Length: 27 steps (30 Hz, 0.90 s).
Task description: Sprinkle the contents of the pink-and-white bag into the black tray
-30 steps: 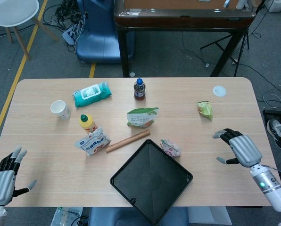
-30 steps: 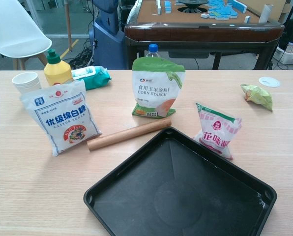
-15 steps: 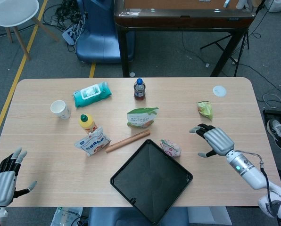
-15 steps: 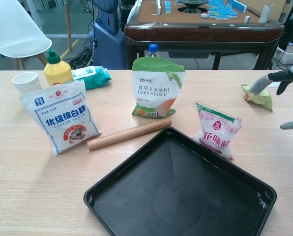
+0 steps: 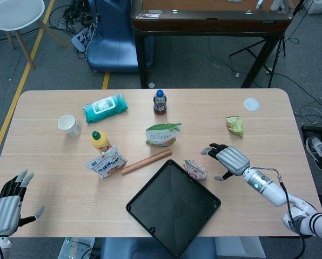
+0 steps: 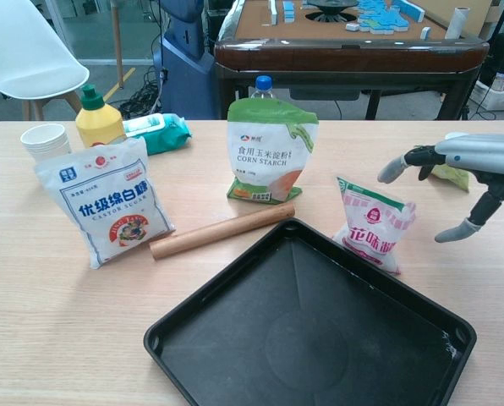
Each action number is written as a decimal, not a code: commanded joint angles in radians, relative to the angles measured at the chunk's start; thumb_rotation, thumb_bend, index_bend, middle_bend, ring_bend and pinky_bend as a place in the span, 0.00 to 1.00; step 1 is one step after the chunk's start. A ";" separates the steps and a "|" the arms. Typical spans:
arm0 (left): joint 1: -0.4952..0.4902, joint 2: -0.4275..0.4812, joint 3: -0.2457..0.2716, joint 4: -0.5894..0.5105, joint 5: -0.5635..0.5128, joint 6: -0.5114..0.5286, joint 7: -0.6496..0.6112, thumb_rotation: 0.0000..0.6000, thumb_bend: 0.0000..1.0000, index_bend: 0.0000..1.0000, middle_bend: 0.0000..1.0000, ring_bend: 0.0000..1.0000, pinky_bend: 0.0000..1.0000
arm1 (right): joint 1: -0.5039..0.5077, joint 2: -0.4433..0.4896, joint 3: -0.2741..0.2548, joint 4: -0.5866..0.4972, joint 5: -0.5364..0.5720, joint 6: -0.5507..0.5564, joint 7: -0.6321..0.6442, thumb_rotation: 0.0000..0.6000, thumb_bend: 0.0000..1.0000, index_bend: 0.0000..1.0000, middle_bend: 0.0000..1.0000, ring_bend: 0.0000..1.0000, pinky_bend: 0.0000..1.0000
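The pink-and-white bag (image 5: 195, 169) (image 6: 374, 225) stands upright on the table just beyond the black tray's (image 5: 173, 206) (image 6: 311, 338) far right edge. My right hand (image 5: 226, 160) (image 6: 463, 173) hovers open a short way to the right of the bag, fingers spread toward it, not touching it. My left hand (image 5: 6, 206) hovers open above the table's near left corner, far from the bag; the chest view does not show it. Nothing lies in the tray.
A wooden rolling pin (image 5: 146, 161) (image 6: 222, 230) lies by the tray's far left edge. Behind it stand a corn starch bag (image 6: 270, 152), a white sugar bag (image 6: 105, 201), a yellow bottle (image 6: 98, 118), a paper cup (image 6: 46, 139), wipes (image 5: 104, 107) and a small bottle (image 5: 160, 102). A crumpled green packet (image 5: 235, 125) lies at the right.
My right hand has moved left across the table from near the right edge to just beside the pink-and-white bag. The left hand has barely moved.
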 commanded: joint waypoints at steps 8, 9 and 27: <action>0.003 0.000 0.002 -0.018 -0.005 0.004 0.031 1.00 0.18 0.08 0.01 0.00 0.05 | 0.067 -0.113 -0.065 0.201 -0.074 0.077 0.180 1.00 0.02 0.18 0.20 0.11 0.21; 0.003 0.000 0.002 -0.020 -0.005 0.004 0.034 1.00 0.18 0.08 0.01 0.00 0.05 | 0.071 -0.122 -0.071 0.219 -0.078 0.081 0.194 1.00 0.02 0.18 0.20 0.11 0.21; 0.002 0.007 0.003 -0.061 -0.009 0.004 0.091 1.00 0.18 0.08 0.01 0.00 0.05 | 0.106 -0.274 -0.156 0.497 -0.107 0.185 0.480 1.00 0.02 0.18 0.20 0.11 0.21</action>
